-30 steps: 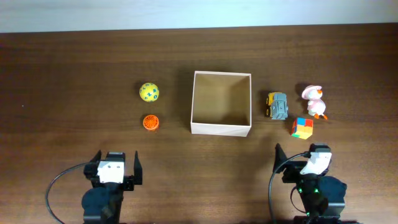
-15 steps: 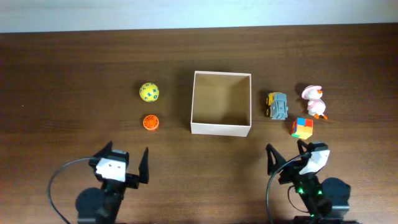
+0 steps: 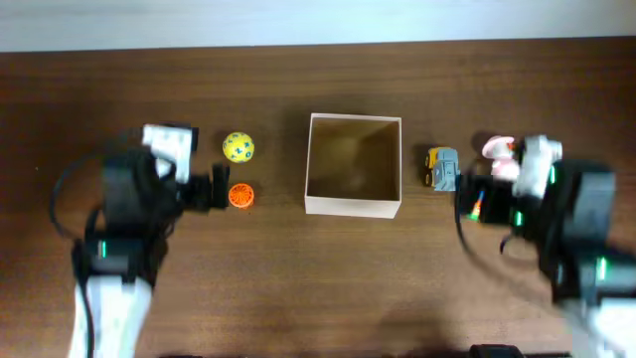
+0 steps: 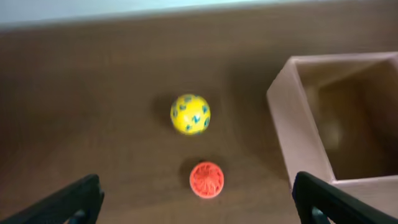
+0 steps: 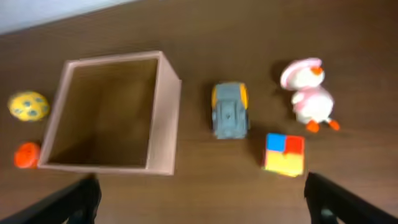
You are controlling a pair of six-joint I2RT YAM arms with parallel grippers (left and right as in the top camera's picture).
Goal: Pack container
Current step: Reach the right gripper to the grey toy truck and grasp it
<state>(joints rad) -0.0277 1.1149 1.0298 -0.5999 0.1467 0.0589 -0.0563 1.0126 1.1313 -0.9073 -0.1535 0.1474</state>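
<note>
Left arm comes up from the near-left edge of the desk (image 3: pixel 298 288), blurred in the overhead view, wrist angled down. The left gripper (image 3: pixel 212 191) is high above the desk, short of the orange ball (image 3: pixel 239 196), jaws spread wide and holding nothing; in the left wrist view the 2 fingers (image 4: pixel 78 200) frame both the orange ball and the yellow ball (image 3: pixel 238 147). Right arm comes up from the near-right edge, also blurred. The right gripper (image 3: pixel 471 199) hangs over the colour cube (image 5: pixel 285 154), jaws wide and holding nothing. It is near the toy truck (image 3: pixel 443 169) and the duck figure (image 3: pixel 500 149), which the arm partly hides from above. Neither gripper touches anything. The container (image 3: pixel 354 208) sits upright at desk centre, between the 2 grippers and apart from both. From the left gripper it lies to the right, past the orange ball. From the right gripper it lies to the left, past the toy truck, which stands just beside its right wall without touching. All 5 toys lie on the desk outside the container.
</note>
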